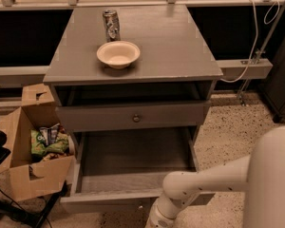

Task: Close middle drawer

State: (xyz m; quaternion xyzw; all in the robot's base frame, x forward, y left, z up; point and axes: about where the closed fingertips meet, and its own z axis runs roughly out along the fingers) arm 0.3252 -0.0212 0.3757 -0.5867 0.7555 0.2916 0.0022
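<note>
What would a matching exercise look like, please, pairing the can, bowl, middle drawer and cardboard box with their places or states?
1 can
2 bowl
3 middle drawer
4 cardboard box

A pulled far out, empty
B on the floor, left of the cabinet
C cabinet top, nearer the front
D cabinet top, behind the bowl

Pairs: 1-D, 2-C, 3-A, 4-B.

The gripper is out of view below the lower edge, where the arm ends by the drawer front.

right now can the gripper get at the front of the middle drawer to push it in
Probably yes. The gripper sits at the picture's bottom edge, just in front of the pulled-out middle drawer, and nothing visible stands between them.
</note>
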